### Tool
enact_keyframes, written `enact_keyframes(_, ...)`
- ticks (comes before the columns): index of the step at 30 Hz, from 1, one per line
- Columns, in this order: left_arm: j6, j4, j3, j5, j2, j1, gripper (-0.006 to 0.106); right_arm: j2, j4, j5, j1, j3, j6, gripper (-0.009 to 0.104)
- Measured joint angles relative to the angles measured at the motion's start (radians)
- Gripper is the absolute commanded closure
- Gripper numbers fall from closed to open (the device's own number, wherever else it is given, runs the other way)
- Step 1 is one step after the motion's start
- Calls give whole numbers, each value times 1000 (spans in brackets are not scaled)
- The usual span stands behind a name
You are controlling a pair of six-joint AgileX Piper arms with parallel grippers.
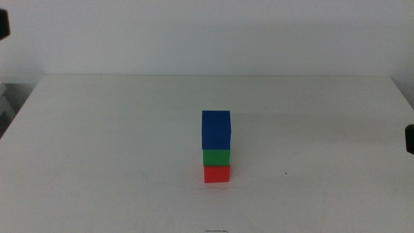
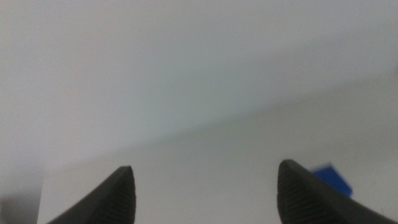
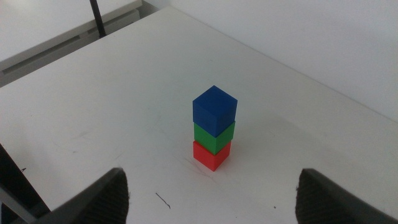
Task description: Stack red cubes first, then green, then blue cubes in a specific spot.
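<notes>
A three-cube tower stands on the white table: the red cube [image 1: 217, 174] at the bottom, the green cube [image 1: 217, 158] on it, the blue cube [image 1: 216, 130] on top. The right wrist view shows the same tower, red cube [image 3: 210, 155], green cube [image 3: 213, 137], blue cube [image 3: 214, 109], well beyond my right gripper [image 3: 211, 196], which is open and holds nothing. My left gripper [image 2: 205, 193] is open too and empty, with only a corner of the blue cube [image 2: 333, 180] showing past one jaw. A faint dark scratch [image 3: 163, 200] marks the tabletop near the tower.
The white table [image 1: 97, 142] ends at a pale wall behind. Dark parts of the arms show at the middle view's edges [image 1: 409, 138]. A black post [image 3: 96, 18] and a grey ledge stand beyond the table's far corner in the right wrist view.
</notes>
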Motion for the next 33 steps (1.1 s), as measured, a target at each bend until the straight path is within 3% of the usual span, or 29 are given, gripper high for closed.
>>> enact_keyframes(7, 0, 0, 242, -280, -106, 0, 26, 0, 0, 0, 0, 0, 0, 15)
enact_keyframes(15, 0, -21, 498, -372, -211, 0, 26, -6, -5, -7, 0, 16, 0, 15)
enact_keyframes(18, 0, -21, 604, -473, -267, 3, 26, -37, -73, -48, -22, 79, -1, 15)
enact_keyframes(21, 0, -24, 716, -570, -338, 41, 26, -96, -188, -170, -105, 181, -1, 15)
enact_keyframes(23, 0, -34, 788, -614, -391, 94, 26, -148, -223, -278, -172, 265, -1, 15)
enact_keyframes(27, 0, -72, 909, -658, -480, 222, 26, -289, -223, -494, -315, 487, -1, 15)
enact_keyframes(33, 0, -96, 1069, -696, -636, 355, 26, -537, -218, -607, -469, 812, -1, 15)
